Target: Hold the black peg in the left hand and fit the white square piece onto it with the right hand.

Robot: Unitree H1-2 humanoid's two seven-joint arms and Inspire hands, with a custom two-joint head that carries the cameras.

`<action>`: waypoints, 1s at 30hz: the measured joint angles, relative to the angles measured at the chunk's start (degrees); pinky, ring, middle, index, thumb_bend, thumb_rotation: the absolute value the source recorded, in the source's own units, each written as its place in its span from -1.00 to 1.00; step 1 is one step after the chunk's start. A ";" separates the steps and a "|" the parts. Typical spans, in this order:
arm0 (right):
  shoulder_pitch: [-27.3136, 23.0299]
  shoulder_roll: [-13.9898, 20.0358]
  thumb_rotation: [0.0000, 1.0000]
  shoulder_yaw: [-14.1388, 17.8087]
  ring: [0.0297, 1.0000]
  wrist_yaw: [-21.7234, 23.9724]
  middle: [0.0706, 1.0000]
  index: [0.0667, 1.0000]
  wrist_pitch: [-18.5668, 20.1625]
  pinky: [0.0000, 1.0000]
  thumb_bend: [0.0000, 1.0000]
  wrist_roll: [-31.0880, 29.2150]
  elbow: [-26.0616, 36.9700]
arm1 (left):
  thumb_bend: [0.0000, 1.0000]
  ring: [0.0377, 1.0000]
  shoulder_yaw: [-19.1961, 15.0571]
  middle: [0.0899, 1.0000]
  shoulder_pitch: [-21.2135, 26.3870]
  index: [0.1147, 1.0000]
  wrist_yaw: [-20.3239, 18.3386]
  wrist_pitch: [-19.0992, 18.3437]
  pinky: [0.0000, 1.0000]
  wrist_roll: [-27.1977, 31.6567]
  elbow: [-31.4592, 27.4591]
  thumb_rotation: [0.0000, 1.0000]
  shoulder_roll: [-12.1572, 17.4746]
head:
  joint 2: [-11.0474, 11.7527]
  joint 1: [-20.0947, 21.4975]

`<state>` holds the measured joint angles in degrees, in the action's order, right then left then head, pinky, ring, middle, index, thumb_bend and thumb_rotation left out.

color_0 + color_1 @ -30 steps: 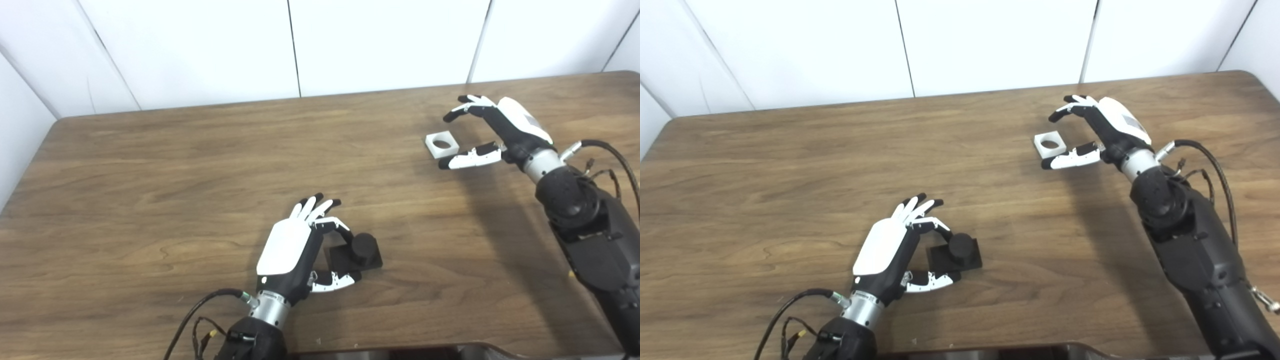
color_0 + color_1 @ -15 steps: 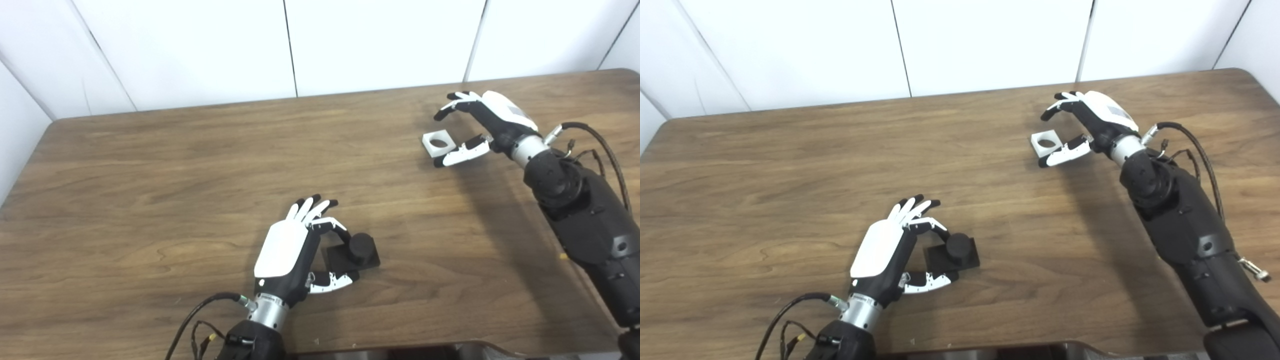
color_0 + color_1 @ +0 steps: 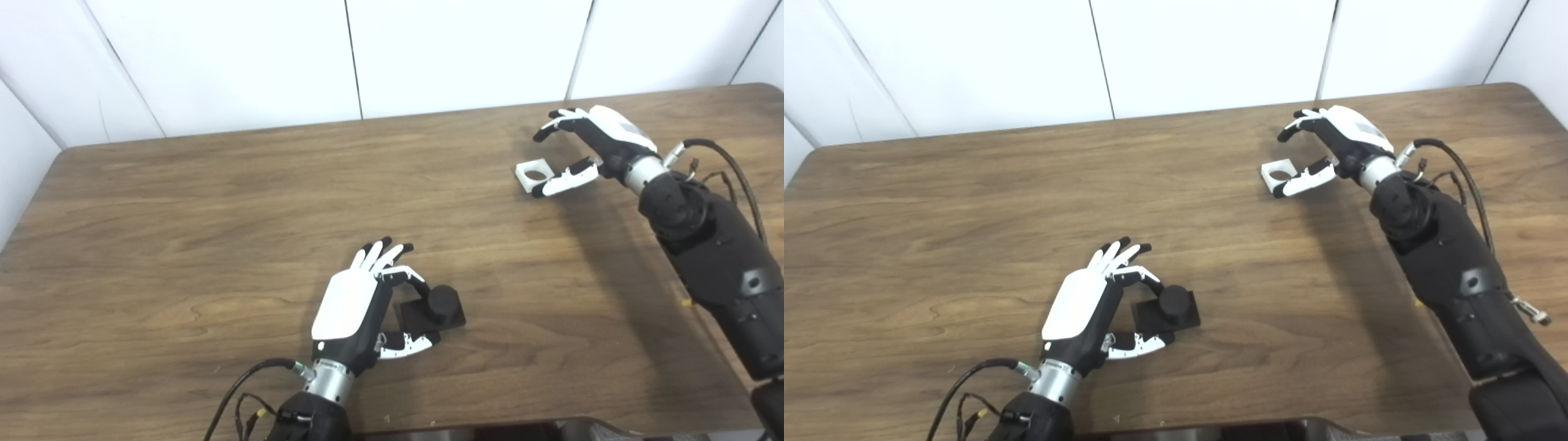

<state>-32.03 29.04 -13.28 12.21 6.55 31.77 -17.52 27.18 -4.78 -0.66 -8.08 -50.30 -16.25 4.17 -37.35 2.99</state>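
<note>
The black peg (image 3: 442, 301), a short cylinder on a square black base, stands on the wooden table (image 3: 184, 202) near the front middle. My left hand (image 3: 355, 306) rests just left of it, fingers apart, with thumb and a finger around the base; it is not lifted. The white square piece (image 3: 530, 174) with a round hole lies flat at the far right. My right hand (image 3: 588, 147) hovers right beside it, fingers spread, thumb touching or nearly touching its near edge, holding nothing. Both also show in the right eye view: peg (image 3: 1175, 303), piece (image 3: 1277, 173).
White wall panels stand behind the table's far edge. Cables hang from both wrists (image 3: 245, 392). The table's right edge is close to my right forearm (image 3: 710, 245).
My right hand has moved left and slightly away from me, closing in on the white piece; its thumb now reaches the piece's edge. The left hand and peg have not moved. The camera shifted slightly.
</note>
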 measured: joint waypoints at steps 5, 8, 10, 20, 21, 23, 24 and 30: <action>-1.38 0.08 -0.49 -0.71 0.99 0.29 0.87 0.41 -0.68 0.97 0.85 0.48 -1.23 | 0.01 0.95 0.00 0.80 0.00 -0.14 0.05 0.07 1.00 -0.38 0.01 -0.86 -0.05 | 0.00 -0.18; -2.26 0.21 -0.52 -0.84 1.00 0.38 0.87 0.42 -0.96 0.98 0.79 0.75 -2.28 | 0.01 0.95 0.00 0.80 0.00 -0.14 0.24 0.17 1.00 -0.42 0.17 -0.86 -0.17 | -0.09 -0.26; -2.59 0.36 -0.54 -1.09 1.00 0.60 0.88 0.42 -0.97 0.99 0.75 1.06 -2.60 | 0.01 0.95 0.00 0.80 0.00 -0.14 0.28 0.17 1.00 -0.42 0.20 -0.86 -0.25 | -0.09 -0.26; -3.59 0.50 -0.59 -3.27 1.00 1.91 0.89 0.43 -1.32 0.97 0.66 2.65 -3.70 | 0.01 0.96 0.01 0.81 0.00 -0.14 0.26 0.08 1.00 -0.80 0.25 -0.86 -0.55 | -0.26 -0.35; -4.05 0.52 -0.60 -3.61 1.00 2.30 0.89 0.44 -1.49 0.98 0.66 2.91 -4.29 | 0.00 0.96 0.02 0.81 0.00 -0.14 0.24 0.02 1.00 -0.84 0.25 -0.86 -0.61 | -0.26 -0.35; -4.57 0.61 -0.59 -4.20 1.00 3.13 0.91 0.44 -1.57 0.99 0.66 3.62 -4.70 | 0.01 0.96 0.05 0.81 0.00 -0.14 0.23 -0.03 1.00 -0.93 0.25 -0.86 -0.71 | -0.44 -0.53; -4.83 0.68 -0.59 -4.61 1.00 3.42 0.91 0.44 -1.60 0.99 0.67 3.85 -4.82 | 0.01 0.96 0.05 0.80 0.00 -0.14 0.24 -0.03 1.00 -0.96 0.26 -0.86 -0.75 | -0.44 -0.53; -6.47 1.53 -0.60 -7.13 1.00 5.94 0.90 0.43 -1.73 0.99 0.69 6.21 -5.29 | 0.01 0.96 0.13 0.80 0.00 -0.14 0.31 -0.05 1.00 -1.21 0.32 -0.86 -0.88 | -0.70 -0.70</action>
<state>-38.50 30.57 -20.40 18.15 4.82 37.99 -22.81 27.30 -4.78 -0.35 -8.13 -51.51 -15.92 3.29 -38.06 2.29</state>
